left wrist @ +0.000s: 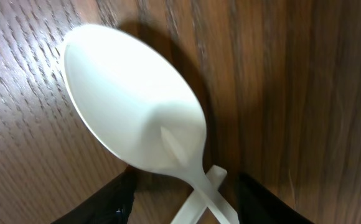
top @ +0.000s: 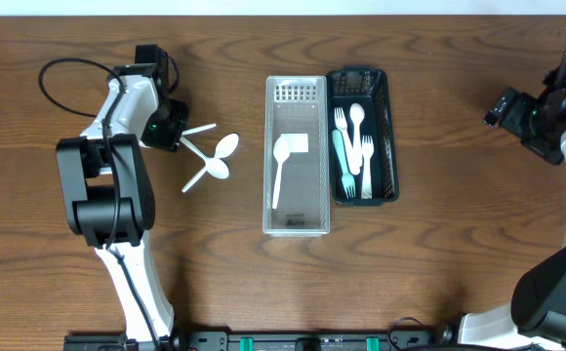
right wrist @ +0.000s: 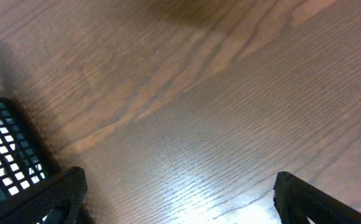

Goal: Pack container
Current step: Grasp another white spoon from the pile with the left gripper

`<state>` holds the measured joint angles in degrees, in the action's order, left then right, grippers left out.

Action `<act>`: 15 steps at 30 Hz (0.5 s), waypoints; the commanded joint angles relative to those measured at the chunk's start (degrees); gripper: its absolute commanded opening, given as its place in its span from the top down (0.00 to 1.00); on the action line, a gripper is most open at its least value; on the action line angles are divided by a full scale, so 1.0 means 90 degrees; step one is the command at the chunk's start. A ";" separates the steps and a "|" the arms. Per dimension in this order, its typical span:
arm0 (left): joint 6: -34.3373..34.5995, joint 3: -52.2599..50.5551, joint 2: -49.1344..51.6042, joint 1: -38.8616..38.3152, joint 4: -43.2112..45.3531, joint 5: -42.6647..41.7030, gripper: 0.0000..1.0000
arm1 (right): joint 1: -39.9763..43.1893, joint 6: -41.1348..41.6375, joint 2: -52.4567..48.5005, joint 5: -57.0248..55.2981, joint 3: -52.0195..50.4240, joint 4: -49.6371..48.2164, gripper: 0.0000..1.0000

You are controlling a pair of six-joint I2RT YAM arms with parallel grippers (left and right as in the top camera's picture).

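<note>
Left jaws apart astride spoon handles, right jaws apart over table, beside black basket

The clear container is open above, with one white scoop lying inside. The black basket stands just beside its right wall, closing that side. Left of it are two crossed spoons with the left gripper at their handles. Bare table lies beyond both short ends.
</note>
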<state>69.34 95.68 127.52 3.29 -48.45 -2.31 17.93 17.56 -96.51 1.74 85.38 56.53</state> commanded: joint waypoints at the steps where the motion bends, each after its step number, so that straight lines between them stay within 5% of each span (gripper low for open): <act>1: 0.0131 0.0005 0.0107 0.0185 -0.0036 0.0185 0.53 | 0.0041 0.0090 0.0005 0.0022 -0.0017 0.0007 0.01; 6: -0.0267 0.0005 0.0107 0.0287 0.0027 0.0182 0.73 | 0.0041 0.0092 0.0005 0.0022 -0.0017 0.0005 0.01; 11: -0.1630 0.0095 0.0100 0.0287 0.0209 0.0039 0.94 | 0.0041 0.0090 0.0005 0.0022 -0.0017 0.0005 0.01; 15: -0.2912 0.0180 -0.0102 0.0257 0.0160 -0.0282 0.94 | 0.0041 0.0090 0.0005 0.0022 -0.0017 0.0005 0.01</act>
<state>55.55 96.01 127.52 5.87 -46.37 -2.90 17.93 17.56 -96.51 1.74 85.38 56.51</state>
